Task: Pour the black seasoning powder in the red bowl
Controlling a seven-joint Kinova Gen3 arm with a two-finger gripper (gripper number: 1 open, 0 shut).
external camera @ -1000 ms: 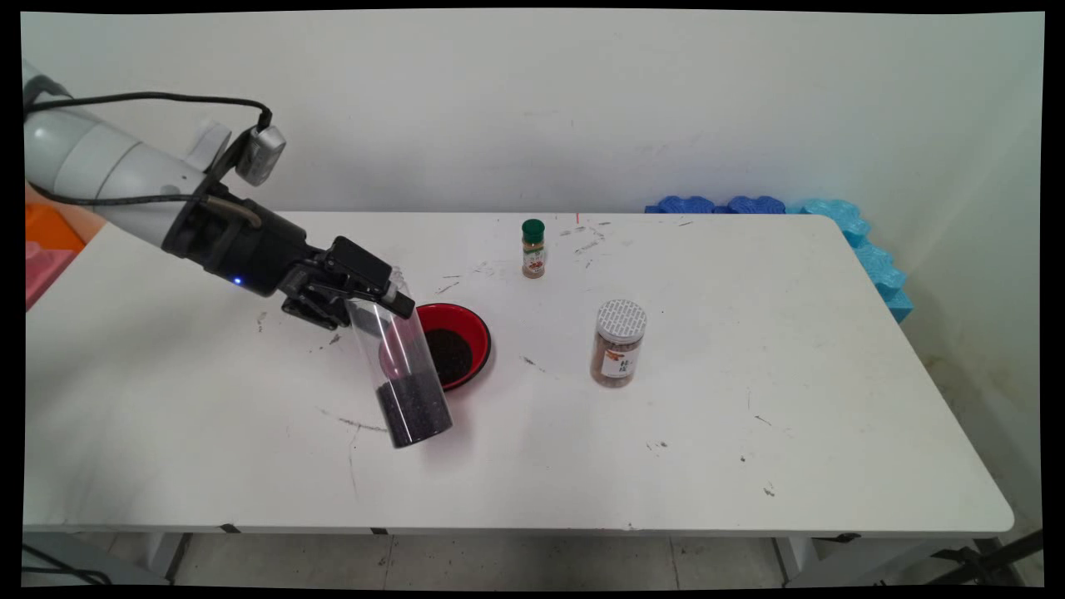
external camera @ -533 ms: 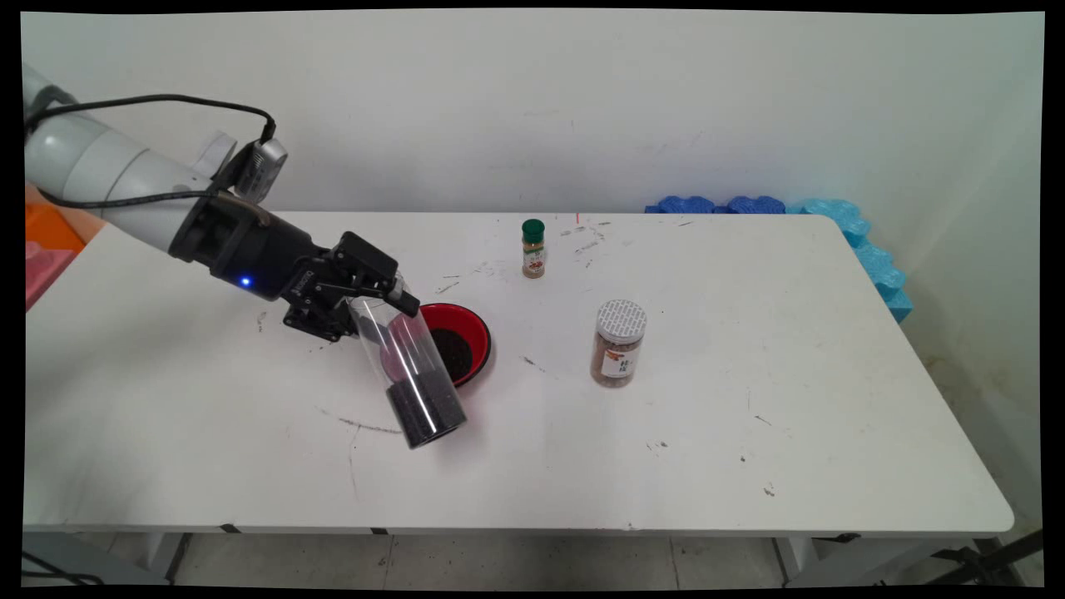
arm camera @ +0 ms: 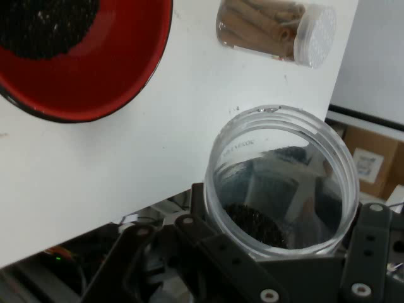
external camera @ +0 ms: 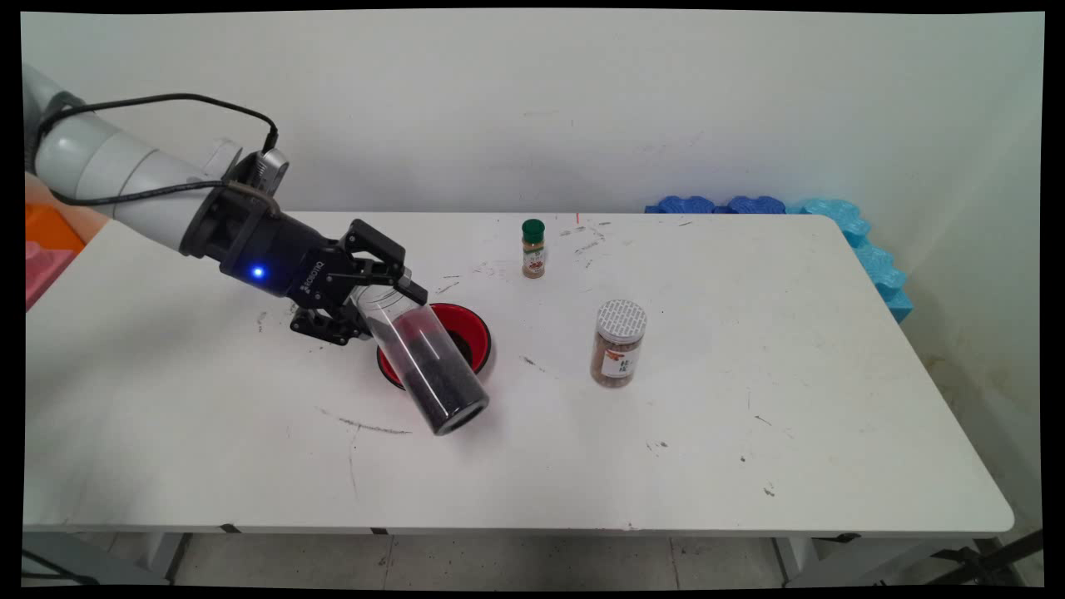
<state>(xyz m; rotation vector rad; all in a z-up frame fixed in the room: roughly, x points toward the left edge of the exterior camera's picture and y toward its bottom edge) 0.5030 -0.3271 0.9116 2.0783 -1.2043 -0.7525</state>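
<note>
The gripper is clamped on a clear jar of dark grains, holding it tilted above the desk (base toward the camera), in front of the red bowl. Farther right stand a white-lidded jar and a green-capped bottle.

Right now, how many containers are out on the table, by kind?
Clear jar of dark grains, held tilted in the fingers: 1
Red bowl: 1
Green-capped spice bottle: 1
White-lidded jar of cinnamon sticks: 1
Total: 4
</note>
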